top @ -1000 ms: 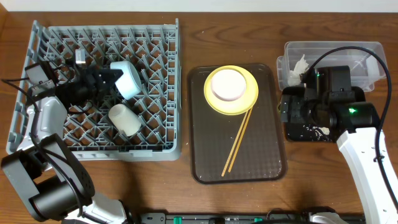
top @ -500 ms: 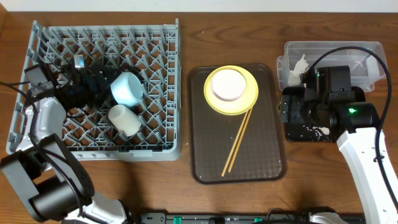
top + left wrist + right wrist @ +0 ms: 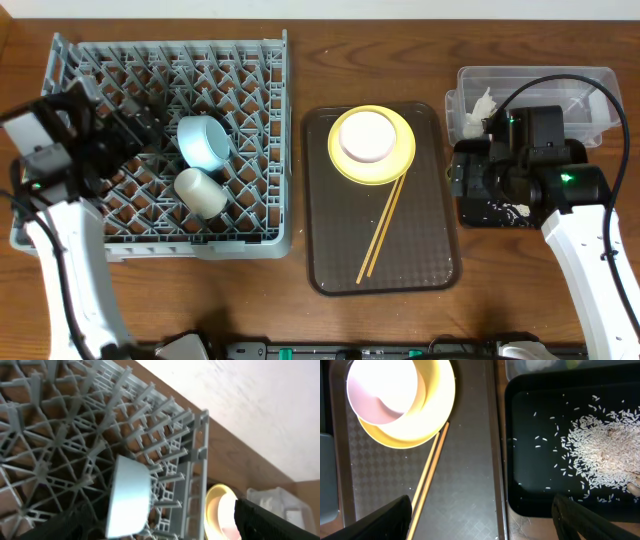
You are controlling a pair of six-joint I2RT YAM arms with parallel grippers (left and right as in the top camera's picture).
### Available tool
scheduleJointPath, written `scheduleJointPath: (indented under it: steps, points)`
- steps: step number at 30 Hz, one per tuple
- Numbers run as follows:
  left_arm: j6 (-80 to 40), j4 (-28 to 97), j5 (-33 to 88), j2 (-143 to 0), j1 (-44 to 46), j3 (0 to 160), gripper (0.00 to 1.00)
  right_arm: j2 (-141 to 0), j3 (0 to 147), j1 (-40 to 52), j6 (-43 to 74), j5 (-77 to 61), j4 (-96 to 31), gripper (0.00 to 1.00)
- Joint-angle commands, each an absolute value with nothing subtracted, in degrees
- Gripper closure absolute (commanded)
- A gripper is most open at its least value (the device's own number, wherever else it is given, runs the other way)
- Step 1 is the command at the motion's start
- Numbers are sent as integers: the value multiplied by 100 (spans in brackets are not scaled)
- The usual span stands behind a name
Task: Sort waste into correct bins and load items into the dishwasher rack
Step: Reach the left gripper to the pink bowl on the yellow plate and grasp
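Light-blue bowl (image 3: 205, 141) lies tipped on its side among the pegs of the grey dishwasher rack (image 3: 250, 90), upper left of the overhead view, near a small pale cup (image 3: 198, 190). The left gripper (image 3: 148, 128), fingers spread wide and empty, sits just left of the bowl. At right, the right gripper (image 3: 481, 519), equally wide and empty, hangs over the black tray (image 3: 520, 495) of rice scraps (image 3: 600, 450), beside a brown tray (image 3: 330, 260) bearing yellow plate (image 3: 400, 165), white bowl (image 3: 366, 136) and chopsticks (image 3: 385, 225).
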State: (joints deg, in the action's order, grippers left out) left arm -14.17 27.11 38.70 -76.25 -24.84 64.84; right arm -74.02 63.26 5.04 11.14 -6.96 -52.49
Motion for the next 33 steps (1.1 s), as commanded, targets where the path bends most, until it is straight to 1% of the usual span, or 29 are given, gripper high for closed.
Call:
scheduleJointPath:
  steps: [1, 6, 9, 12, 15, 18, 23, 26, 33]
  points:
    - [-1313, 2875, 2980, -7494, -1846, 6473, 8, -7341, 6445, 429, 1155, -661, -5249, 12]
    - [-1258, 2886, 2023, -7522, -408, 6475, 8, -7338, 6445, 419, 1352, -403, -5354, 16]
    - [-1107, 2851, 1105, -7605, 567, 6495, 7, -7338, 6445, 355, 1634, -23, -5505, 14]
    - [-886, 2956, 281, -7830, 1483, 6687, 7, -7338, 6445, 263, 1627, -23, -5548, 12]
    - [-722, 3109, -95, -8180, 2126, 7046, 7, -7341, 6445, 228, 1625, -23, -5579, 11]
    - [-517, 3367, -237, -8698, 2609, 7583, 7, -7338, 6445, 226, 1627, -19, -5640, 11]
    - [-102, 3542, -244, -9579, 3105, 8309, 7, -7338, 6445, 224, 1706, 180, -5835, 12]
    - [189, 3295, -244, -9946, 3339, 8403, 7, -7338, 6445, 209, 1785, 410, -5942, 10]
    - [215, 2683, -242, -10632, 3710, 8399, 7, -7338, 6445, 187, 1780, 429, -5981, 8]
